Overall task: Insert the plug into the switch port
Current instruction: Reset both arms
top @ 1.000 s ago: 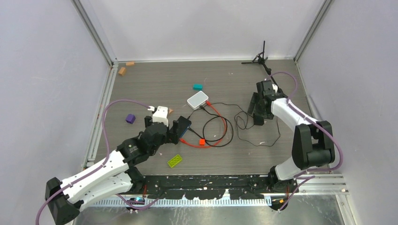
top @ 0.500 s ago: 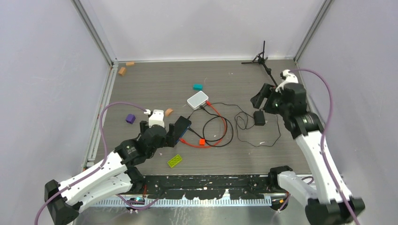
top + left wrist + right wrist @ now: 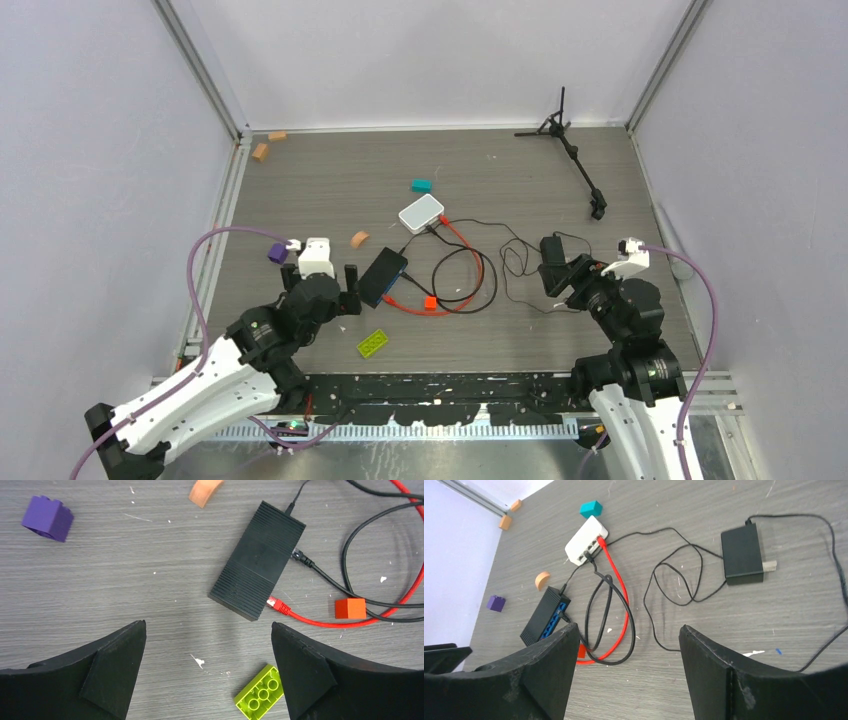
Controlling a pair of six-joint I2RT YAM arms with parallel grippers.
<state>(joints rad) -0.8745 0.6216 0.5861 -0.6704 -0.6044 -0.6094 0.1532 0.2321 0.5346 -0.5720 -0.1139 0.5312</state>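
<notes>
Right claw (image 3: 625, 642) drawn back, spread like left claw (image 3: 208, 630) — red plug (image 3: 278, 605) against black switch (image 3: 257, 565)

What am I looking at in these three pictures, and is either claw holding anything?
Two robot arms are bolted to a grey table. One picture looks down from above; the other two come from cameras on each wrist, so the black wedges there are the arm's own fingers. On the table lie a ribbed black switch box, a thin red-orange cable whose plug tip sits at the box's port side, a small white box, a black power brick and toy blocks. The left gripper and right gripper are open, holding nothing.
</notes>
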